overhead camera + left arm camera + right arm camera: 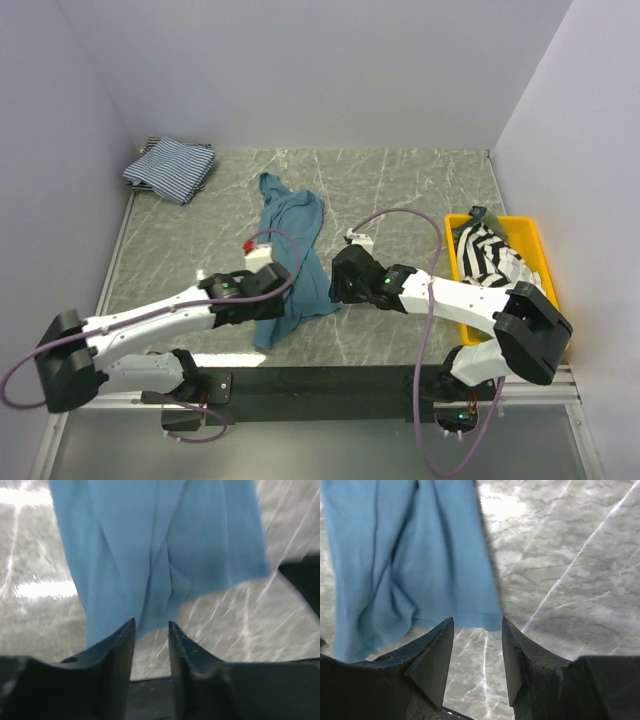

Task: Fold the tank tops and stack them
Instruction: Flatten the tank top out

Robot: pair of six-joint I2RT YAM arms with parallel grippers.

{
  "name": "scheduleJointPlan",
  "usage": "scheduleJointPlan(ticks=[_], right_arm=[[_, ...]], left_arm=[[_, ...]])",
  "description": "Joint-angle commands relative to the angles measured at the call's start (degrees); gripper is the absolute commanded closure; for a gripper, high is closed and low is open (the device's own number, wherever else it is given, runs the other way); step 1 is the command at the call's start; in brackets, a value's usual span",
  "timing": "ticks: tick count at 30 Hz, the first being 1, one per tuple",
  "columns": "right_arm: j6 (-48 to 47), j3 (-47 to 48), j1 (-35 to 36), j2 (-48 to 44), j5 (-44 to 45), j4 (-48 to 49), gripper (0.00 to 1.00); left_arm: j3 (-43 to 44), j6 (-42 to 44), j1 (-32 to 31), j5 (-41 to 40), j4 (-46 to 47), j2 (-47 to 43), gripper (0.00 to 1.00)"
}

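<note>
A plain teal-blue tank top [296, 250] lies crumpled lengthwise in the middle of the grey marble table [400, 190]. My left gripper [272, 298] stands open at the top's near left edge. In the left wrist view the cloth [160, 545] ends just beyond the fingertips of the gripper [151, 623], with bare table between them. My right gripper [336, 287] is open at the near right corner. The hem [420, 565] lies just ahead of that gripper [477, 621], and nothing is held. A fine blue-and-white striped top [170, 168] sits folded at the back left.
A yellow tray [535, 245] at the right edge holds a black-and-white striped top [487, 255] and a bit of olive-green cloth [478, 213]. White walls close in three sides. A black strip [330, 380] runs along the table's near edge.
</note>
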Motion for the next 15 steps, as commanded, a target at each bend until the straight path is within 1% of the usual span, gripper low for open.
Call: scheduleJointPlan(ticks=[1,2,5,11,13,15], right_arm=[[-0.04,-0.24,-0.55,1.06,-2.21,5.68,0.50],[-0.13,0.03,-0.46,1.94,-2.56,6.03,0.50],[-0.22,0.03,-0.55,5.10,-3.62,6.82,0.49],[0.57,0.03,-0.46,9.41,-2.93,6.57,0.50],[0.92,-0.41,-0.55,9.68,-2.48,6.56,0.50],[1.62,-1.11,-0.55,9.59,-2.48,7.52,0.53]], left_arm=[[5.19,-2.04,-5.52,-7.32,-7.26,5.99,0.60],[5.73,-1.87,-6.14,-8.37,-7.97,7.06,0.56],[6.96,-1.16,-6.94,-8.64,-8.59,10.05,0.52],[7.06,-1.25,-7.20,-9.17,-9.29,11.91,0.50],[6.27,-0.47,-7.20,-7.77,-8.07,12.26,0.49],[4.87,0.06,-7.20,-5.15,-6.66,12.34,0.49]])
